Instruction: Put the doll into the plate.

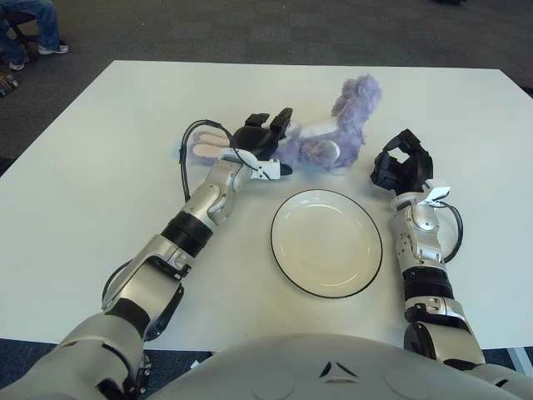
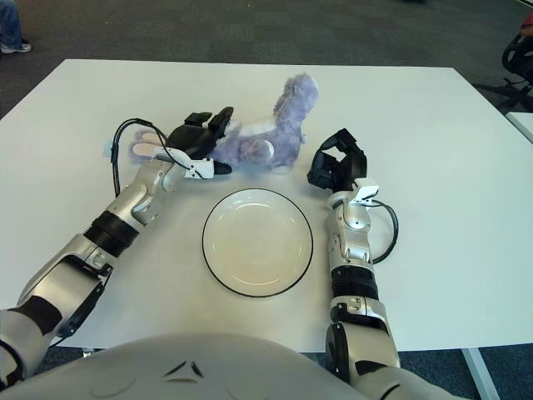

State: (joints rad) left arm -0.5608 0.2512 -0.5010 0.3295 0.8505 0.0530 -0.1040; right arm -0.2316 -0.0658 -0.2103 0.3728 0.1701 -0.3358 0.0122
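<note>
A white table (image 1: 100, 167) fills most of both views and carries everything described here. Dark carpet (image 1: 250, 29) is seen beyond its far edge.

A white plate (image 1: 326, 242) with a thin dark rim is set on the table near the robot, between the two forearms. Nothing is contained in the plate.

A purple plush doll (image 1: 333, 133) is laid on the table beyond the plate, apart from its far rim. One fluffy end is raised at the right; pale pink ears (image 1: 202, 148) are extended flat toward the left.

The left robot hand (image 1: 265, 138) is placed at the doll's left half, over the section between the ears and the body. Its dark fingers (image 1: 283, 122) are spread open over the plush. A firm grasp cannot be confirmed.

The right robot hand (image 1: 401, 167) is seen beside the plate's far right edge, right of the doll and clear of it. Its fingers are curled inward and nothing is held.
</note>
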